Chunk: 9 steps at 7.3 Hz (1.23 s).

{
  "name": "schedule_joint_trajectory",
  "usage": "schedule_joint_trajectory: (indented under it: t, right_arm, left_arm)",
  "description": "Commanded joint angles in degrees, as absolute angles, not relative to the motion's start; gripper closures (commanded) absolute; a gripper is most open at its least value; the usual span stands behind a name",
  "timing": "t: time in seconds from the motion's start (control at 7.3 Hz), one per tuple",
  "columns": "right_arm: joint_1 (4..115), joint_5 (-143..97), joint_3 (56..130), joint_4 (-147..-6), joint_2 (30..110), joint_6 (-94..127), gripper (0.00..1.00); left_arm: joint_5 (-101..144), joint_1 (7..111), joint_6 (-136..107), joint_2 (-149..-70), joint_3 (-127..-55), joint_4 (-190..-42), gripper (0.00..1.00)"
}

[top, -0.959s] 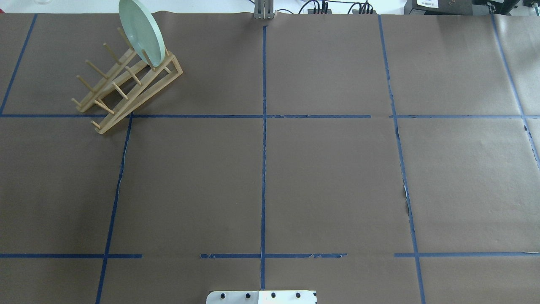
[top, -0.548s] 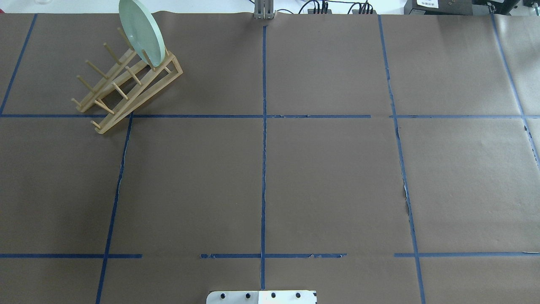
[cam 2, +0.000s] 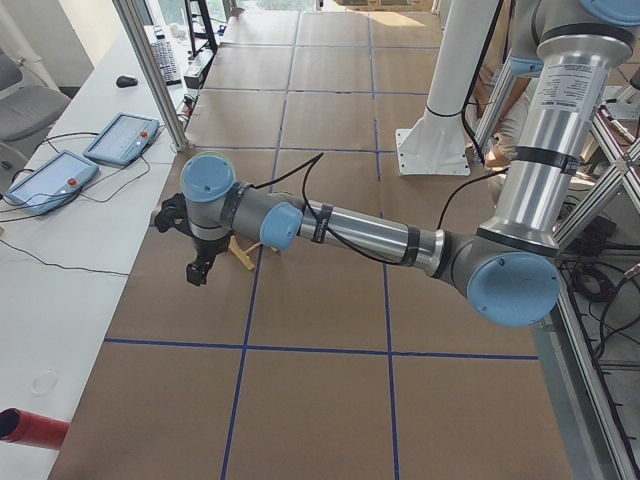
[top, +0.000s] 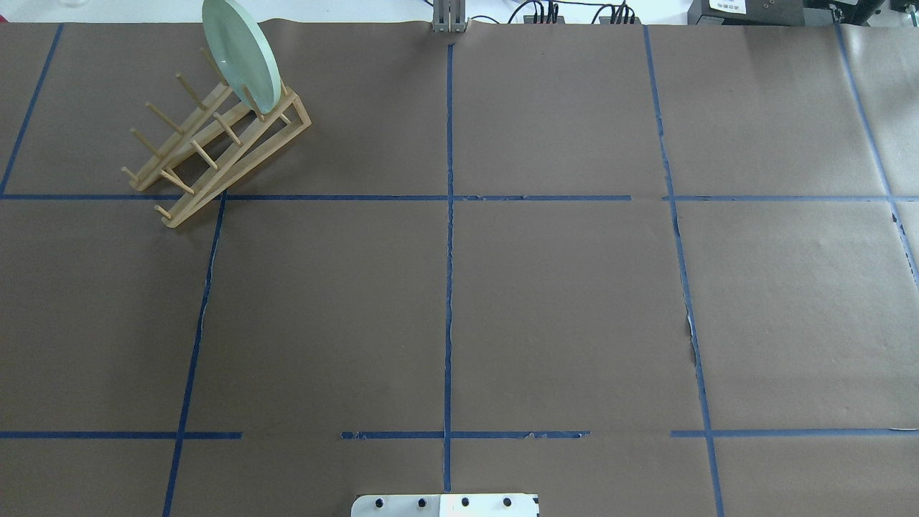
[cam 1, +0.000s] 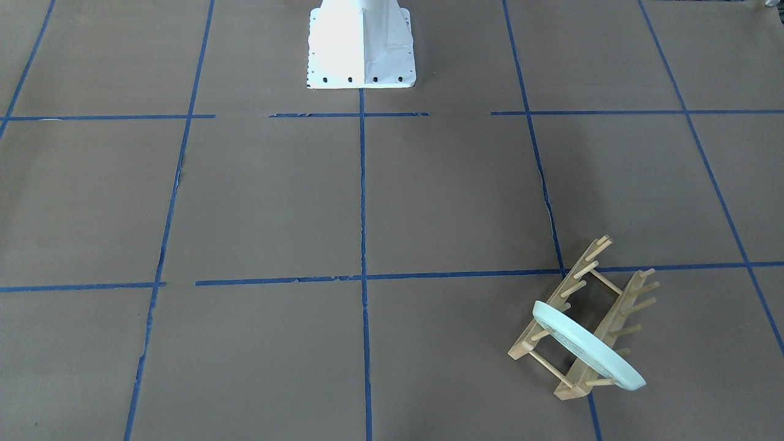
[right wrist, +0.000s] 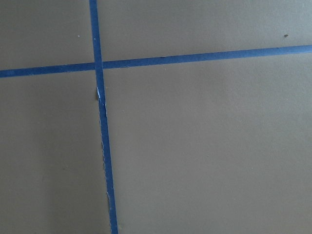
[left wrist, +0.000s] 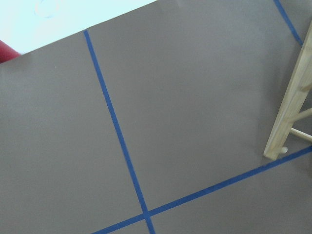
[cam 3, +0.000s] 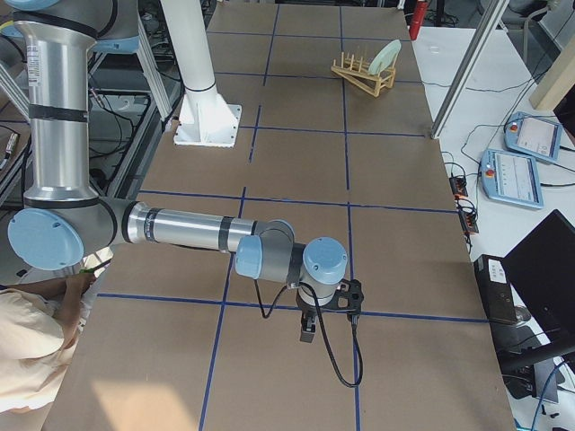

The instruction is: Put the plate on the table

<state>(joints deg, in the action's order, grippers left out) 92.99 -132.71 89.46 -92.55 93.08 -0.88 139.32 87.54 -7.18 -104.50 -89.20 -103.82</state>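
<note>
The pale mint-green plate (top: 240, 54) stands on edge in the end slot of the wooden peg rack (top: 240, 172) at the table's far left corner. It also shows in the front-facing view (cam 1: 588, 346) and the exterior right view (cam 3: 388, 56). The brown paper-covered table (top: 560, 301) has blue tape lines. My left gripper (cam 2: 197, 272) hangs high over the table close to the rack, which partly shows in the left wrist view (left wrist: 292, 97). My right gripper (cam 3: 306, 334) hangs over the table's right end, far from the plate. I cannot tell whether either is open or shut.
The white robot base (top: 445, 505) sits at the near edge, also in the front-facing view (cam 1: 361, 43). Cables and boxes (top: 747, 8) lie beyond the far edge. Two tablets (cam 2: 90, 155) lie on a white bench beside the table.
</note>
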Motion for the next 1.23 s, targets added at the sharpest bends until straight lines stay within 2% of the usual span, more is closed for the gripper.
schedule_joint_trajectory:
  t: [0.0,0.27,0.41,0.68,1.1]
  right_arm:
    - [93.0,-132.7,89.5,-92.5,93.1,-0.9,0.00]
    - [93.0,-132.7,89.5,-92.5,93.1,-0.9,0.00]
    - [93.0,-132.7,89.4,-92.5,93.1,-0.9,0.00]
    - [93.0,-132.7,89.4,-92.5,93.1,-0.9,0.00]
    - [93.0,-132.7,89.5,-92.5,93.1,-0.9,0.00]
  left_arm:
    - [146.5,83.3,-41.1,-106.1,-85.3,-128.3,0.00]
    - [142.5,77.5,-72.0,-109.9,-80.4,-148.4,0.00]
    - [134.3,73.5,-89.7,-113.1,-80.3,-151.7,0.00]
    - [122.3,68.8,-115.6,-118.8,-74.8,-161.0,0.00]
    - [113.0,63.6,-128.9,-123.3,-68.0,-164.4,0.00]
